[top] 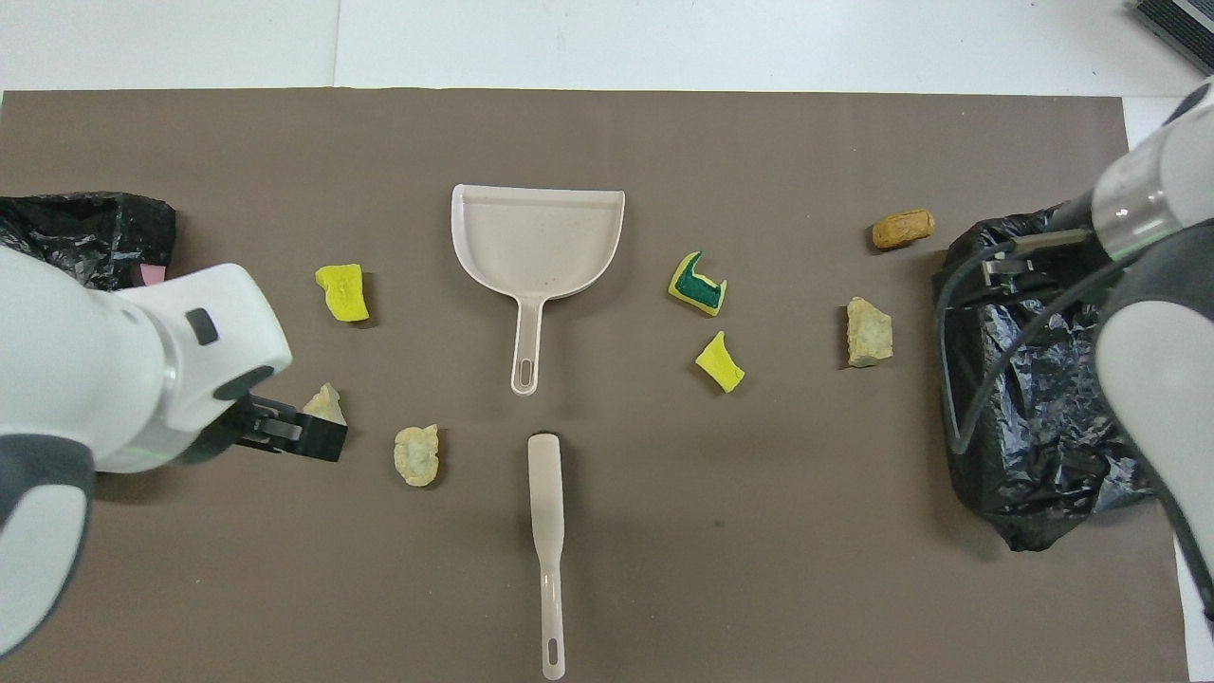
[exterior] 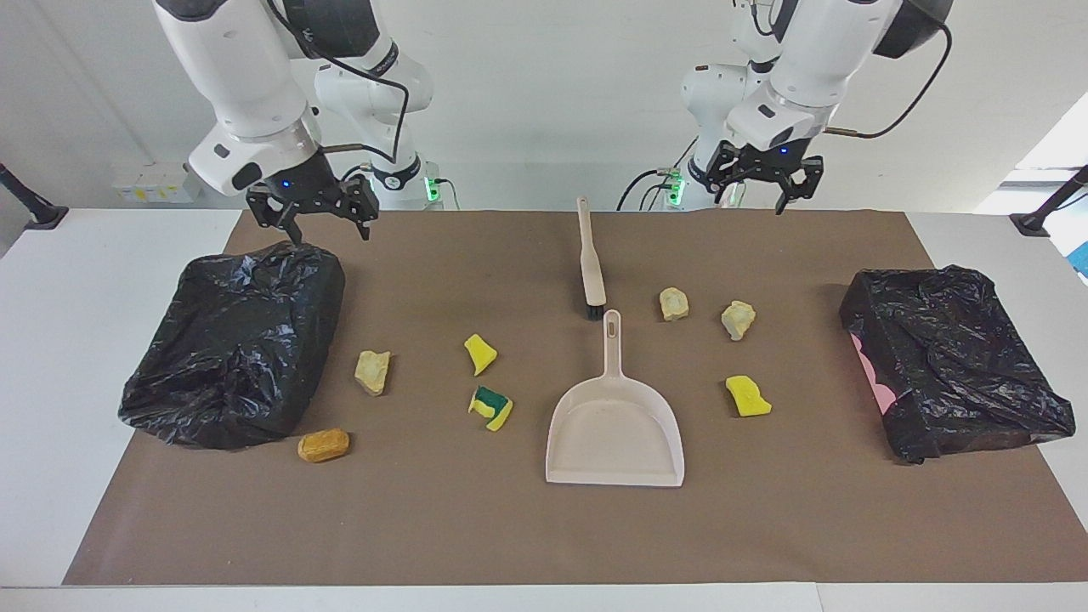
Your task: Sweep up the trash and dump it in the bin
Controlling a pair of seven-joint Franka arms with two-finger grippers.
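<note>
Several trash chunks lie on the brown mat (exterior: 527,527). Toward the right arm's end are a beige one (exterior: 372,371), a yellow one (exterior: 480,354), a yellow-and-green one (exterior: 491,407) and an orange-brown one (exterior: 323,444). Toward the left arm's end are two beige ones (exterior: 674,303) (exterior: 738,320) and a yellow one (exterior: 748,396). The beige dustpan (exterior: 614,425) lies mid-mat with its handle toward the robots. The brush (exterior: 590,263) lies just nearer to the robots than the dustpan. My right gripper (exterior: 327,225) is open and empty, raised over a black-bagged bin (exterior: 238,340). My left gripper (exterior: 761,187) is open and empty, raised.
A second black-bagged bin (exterior: 952,357), with some pink showing, stands at the left arm's end. In the overhead view the left gripper (top: 313,436) partly covers a beige chunk (top: 325,403). White table (exterior: 51,340) surrounds the mat.
</note>
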